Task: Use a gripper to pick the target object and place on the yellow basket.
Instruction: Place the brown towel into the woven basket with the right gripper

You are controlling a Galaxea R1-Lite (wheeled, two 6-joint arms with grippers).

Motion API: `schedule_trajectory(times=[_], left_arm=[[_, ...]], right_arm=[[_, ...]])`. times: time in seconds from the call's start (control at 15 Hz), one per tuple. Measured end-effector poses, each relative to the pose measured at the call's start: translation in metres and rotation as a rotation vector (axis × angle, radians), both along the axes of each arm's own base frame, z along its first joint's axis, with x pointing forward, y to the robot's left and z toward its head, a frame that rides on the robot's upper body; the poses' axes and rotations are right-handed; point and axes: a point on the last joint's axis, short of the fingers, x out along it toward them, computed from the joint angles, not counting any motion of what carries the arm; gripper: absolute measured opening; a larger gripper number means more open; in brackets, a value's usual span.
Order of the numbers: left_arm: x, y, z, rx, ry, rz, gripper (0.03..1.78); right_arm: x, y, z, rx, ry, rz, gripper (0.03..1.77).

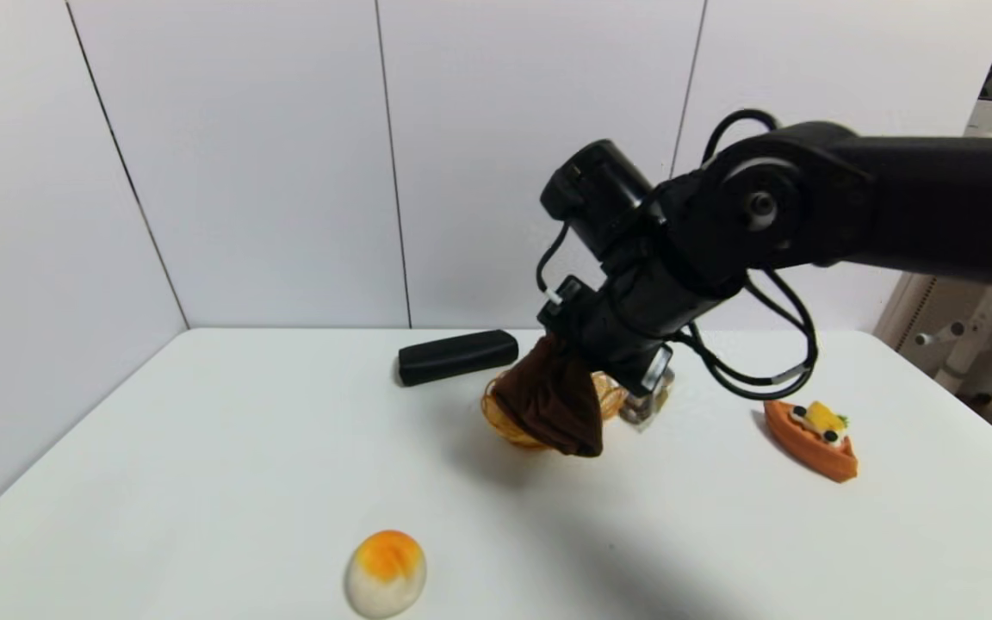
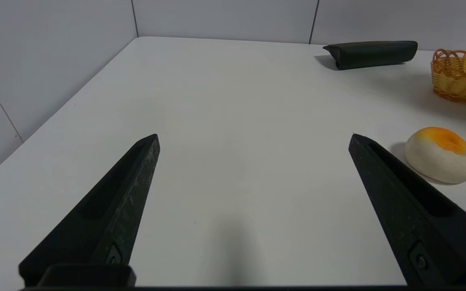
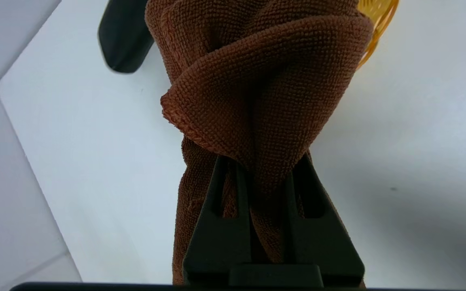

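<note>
Nearest to me on the white tabletop [image 1: 203, 448] lies a round white bun-shaped toy [image 1: 386, 573] with an orange top. My left hand [image 2: 253, 139] does not show from the head camera; its own wrist camera shows its two black fingers spread wide, hovering low over bare tabletop, with the bun toy just beside one finger.

Farther back, near the middle, my right arm reaches in from the right and tilts down. My right hand [image 3: 263, 169] is pinching the dark brown towel [image 1: 552, 403]: the wrist camera shows both black fingers pressed together with bunched cloth squeezed between them. The towel hangs down from that hand in a loose bundle, draped in front of and over the yellow basket [image 1: 509, 412], whose looped rim peeks out on either side. I cannot tell whether the cloth touches the basket.

To the right sits an orange boat-shaped toy [image 1: 813, 437], well apart from the basket. Behind the basket, toward the wall, lies a black oblong case [image 1: 457, 356].
</note>
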Motion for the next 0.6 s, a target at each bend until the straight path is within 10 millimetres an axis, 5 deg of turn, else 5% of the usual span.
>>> schedule_trajectory(times=[0.6], left_arm=[[0.0, 0.0, 0.0, 0.0, 0.0, 0.001, 1.69]], right_arm=[[0.049, 0.017, -0.04, 0.062, -0.141, -0.223, 0.24]])
